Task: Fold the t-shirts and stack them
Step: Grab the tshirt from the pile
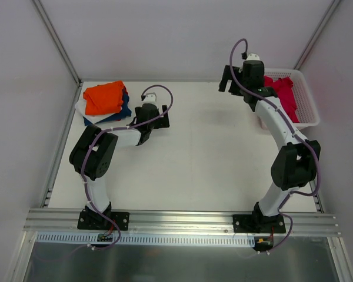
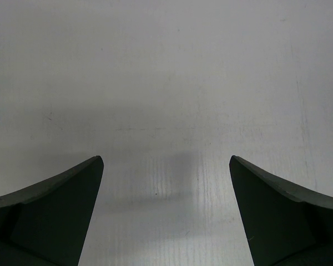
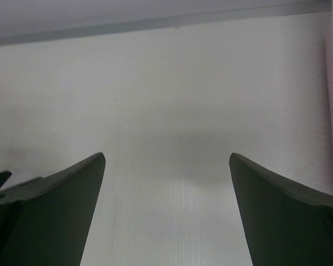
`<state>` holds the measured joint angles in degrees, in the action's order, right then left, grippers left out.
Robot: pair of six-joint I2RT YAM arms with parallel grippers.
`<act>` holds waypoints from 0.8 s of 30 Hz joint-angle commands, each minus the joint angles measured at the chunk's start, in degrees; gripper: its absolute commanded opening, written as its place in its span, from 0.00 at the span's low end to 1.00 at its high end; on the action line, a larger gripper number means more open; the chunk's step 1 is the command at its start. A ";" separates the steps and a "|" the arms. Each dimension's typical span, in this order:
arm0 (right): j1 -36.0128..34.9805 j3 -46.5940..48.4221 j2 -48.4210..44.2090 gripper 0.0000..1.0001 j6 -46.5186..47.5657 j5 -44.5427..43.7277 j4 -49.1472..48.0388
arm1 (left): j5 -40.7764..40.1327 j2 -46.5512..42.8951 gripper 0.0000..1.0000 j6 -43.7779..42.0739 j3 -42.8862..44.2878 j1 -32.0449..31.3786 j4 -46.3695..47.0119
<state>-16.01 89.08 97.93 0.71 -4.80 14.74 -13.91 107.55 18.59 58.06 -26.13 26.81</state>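
Both grippers have nothing in them right now. The left gripper point(image 2: 166, 160) has its jaws spread wide over bare white table point(image 1: 194, 164), just right of the folded pile, and its wrist view shows only tabletop between the fingers. The right gripper point(image 3: 166, 156) is spread wide too, hovering near the back edge of the table, just left of the white mesh basket point(image 1: 310, 106).

The pile sits in the far-left corner. The orange t-shirt point(image 1: 104, 97) is on top, the white t-shirt is under it, and the navy t-shirt pokes out at the bottom (only its edges show, really). The crimson t-shirt point(image 1: 285, 97) is bunched up and unfolded inside the basket at far right, partly hidden behind the right arm. Neither gripper touches any cloth.
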 commanded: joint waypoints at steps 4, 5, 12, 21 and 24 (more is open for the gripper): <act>9.50 13.12 7.18 0.99 -3.62 3.75 4.67 | 0.73 -2.96 0.99 0.66 -0.85 0.82 2.20; 9.94 15.14 8.41 1.00 -2.91 2.96 5.55 | 0.90 -2.96 0.99 0.66 -0.85 0.82 2.20; 15.65 28.87 19.40 0.99 -1.59 -0.56 10.66 | 0.90 -3.13 0.99 0.75 -0.93 0.82 2.46; 21.90 37.30 31.61 0.95 -4.31 0.14 10.31 | 1.61 -3.13 0.99 0.75 -1.02 0.91 2.46; 23.04 38.89 34.16 0.93 -4.66 -0.56 8.99 | 1.61 -3.13 0.99 0.75 -1.11 0.91 2.55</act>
<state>6.20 123.85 131.04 -2.50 -4.27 24.03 -13.50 107.44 18.72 57.28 -25.76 26.83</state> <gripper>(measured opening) 0.940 0.991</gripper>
